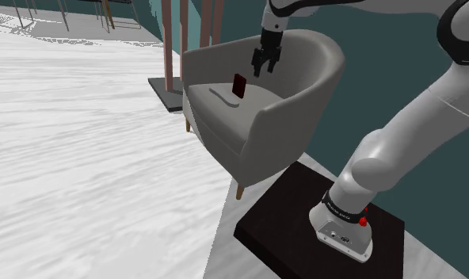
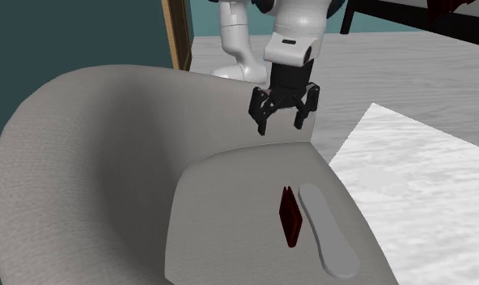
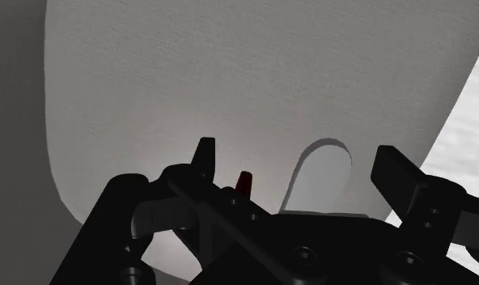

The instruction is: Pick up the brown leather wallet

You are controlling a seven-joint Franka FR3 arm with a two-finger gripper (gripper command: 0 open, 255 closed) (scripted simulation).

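1. Above the seat of a grey armchair [image 1: 265,131], in the shoulder view, the gripper [image 1: 265,70] is seen pointing downward from the white arm [image 1: 399,143]. The arm rises from the dark stand [image 1: 280,226] at the lower right and is bent over up and to the left. The wallet [image 1: 239,85], drawn dark reddish-brown, is stood on edge on the seat cushion, lower than the gripper and apart from it. A flat pale oblong [image 1: 223,97] is laid just beside it.
2. From across the chair, in the second exterior view, the gripper [image 2: 281,124] is shown over the seat's far edge with its jaws spread and nothing between them. The wallet [image 2: 289,214] is seen nearer the camera, upright, with the flat pale oblong [image 2: 327,231] close on its right; contact between them cannot be told. The armchair [image 2: 84,178] is shown here from its hollow inner side.
3. Along the hand, in the wrist view, the fingers [image 3: 204,154] are seen standing well apart. Only the top of the wallet [image 3: 244,182] is glimpsed past the gripper [image 3: 298,166], close to one finger and untouched, with the flat pale oblong [image 3: 327,162] beyond it on the seat
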